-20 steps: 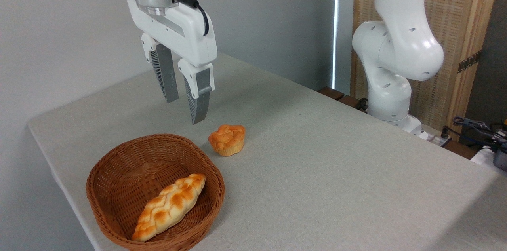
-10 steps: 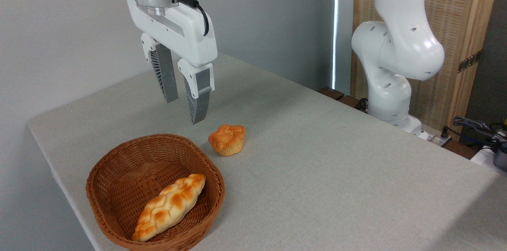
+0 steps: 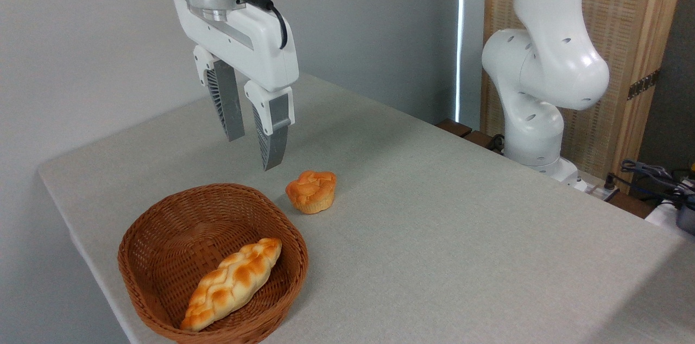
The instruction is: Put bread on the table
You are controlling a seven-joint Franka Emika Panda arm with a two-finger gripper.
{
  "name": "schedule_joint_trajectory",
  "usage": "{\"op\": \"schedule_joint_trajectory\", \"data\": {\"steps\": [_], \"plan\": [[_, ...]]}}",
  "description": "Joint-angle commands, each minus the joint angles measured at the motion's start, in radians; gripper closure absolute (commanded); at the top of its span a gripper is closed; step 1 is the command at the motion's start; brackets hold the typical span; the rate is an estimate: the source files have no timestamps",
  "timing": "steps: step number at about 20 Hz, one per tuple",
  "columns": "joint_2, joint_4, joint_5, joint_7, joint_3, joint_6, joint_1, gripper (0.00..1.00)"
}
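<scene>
Since the bread [image 3: 311,191] sits upright on the table [image 3: 434,214], just beside the rim of the wicker basket [image 3: 163,295] and clear of it, the task looks complete or nearly so. Above it and a little to the left hangs the hand [image 3: 251,147], empty, its fingers parted as wide as they go. If the bun had to be taken again, it would probably prove light and somewhat yielding, with a knotted top that offers poor purchase; the paler, straighter base seems the better place to close on, gently, from either side. Inside the basket lies one long braided loaf [image 3: 232,282], slanting across the floor toward the near wall.
</scene>
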Motion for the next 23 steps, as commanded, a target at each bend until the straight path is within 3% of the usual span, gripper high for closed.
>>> {"op": "schedule_joint_trajectory", "data": {"steps": [1,6,11,14,23], "plan": [[0.002,0.022,0.014,-0.014,0.000,-0.039,0.005,0.00],[0.004,0.022,0.019,-0.012,-0.085,-0.039,0.086,0.00],[0.002,0.020,0.041,-0.009,-0.091,-0.037,0.086,0.00],[-0.001,0.020,0.102,-0.012,-0.117,-0.048,0.080,0.00],[-0.006,0.020,0.103,-0.015,-0.112,-0.052,0.080,0.00]]}}
